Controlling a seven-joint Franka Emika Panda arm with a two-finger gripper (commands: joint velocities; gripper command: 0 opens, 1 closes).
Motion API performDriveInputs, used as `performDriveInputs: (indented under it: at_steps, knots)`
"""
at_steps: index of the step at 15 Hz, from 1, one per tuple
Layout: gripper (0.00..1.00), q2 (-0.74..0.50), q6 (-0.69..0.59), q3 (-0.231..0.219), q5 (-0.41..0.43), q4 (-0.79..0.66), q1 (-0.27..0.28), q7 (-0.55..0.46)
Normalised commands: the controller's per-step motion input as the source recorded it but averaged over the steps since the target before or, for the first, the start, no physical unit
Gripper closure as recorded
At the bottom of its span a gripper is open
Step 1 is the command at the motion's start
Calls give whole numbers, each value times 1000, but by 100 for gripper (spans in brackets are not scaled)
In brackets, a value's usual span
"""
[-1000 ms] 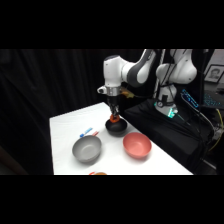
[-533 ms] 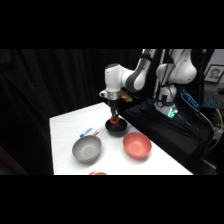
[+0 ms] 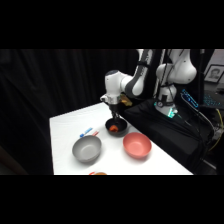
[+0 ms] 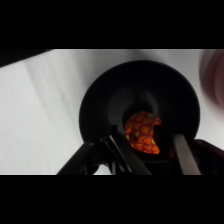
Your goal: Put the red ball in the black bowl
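The red ball (image 3: 114, 128) lies inside the small black bowl (image 3: 121, 131) near the middle of the white table. In the wrist view the bumpy orange-red ball (image 4: 142, 132) rests on the floor of the black bowl (image 4: 100, 105). My gripper (image 3: 116, 120) hangs straight over the bowl, its tips at the rim's height. The gripper (image 4: 146, 139) is open: one finger stands on either side of the ball, with a dark gap between the ball and the right finger (image 4: 182, 154).
A grey bowl (image 3: 86, 148) stands front left of the black bowl and a red-pink bowl (image 3: 137, 145) front right. A blue marker (image 3: 87, 132) lies left of the black bowl. An orange thing (image 3: 98, 173) shows at the table's front edge. Black cloth covers the right side.
The gripper has stayed over the black bowl, but has come down lower. The red ball now shows as a red spot in the bowl under the gripper.
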Motion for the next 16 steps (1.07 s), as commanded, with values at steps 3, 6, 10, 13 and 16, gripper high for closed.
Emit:
performDriveInputs:
  at_steps: [3, 6, 10, 13, 16]
  knots:
    - [0, -183, -146, -35, 40, 15, -53, -153]
    - [0, -407, -390, -51, -49, 17, -32, -127]
    - [0, -437, -510, -39, -67, 106, -53, -157]
    - [0, -327, -535, -37, -35, 228, -70, -209]
    - [0, -245, -425, -41, -32, 253, -57, -229]
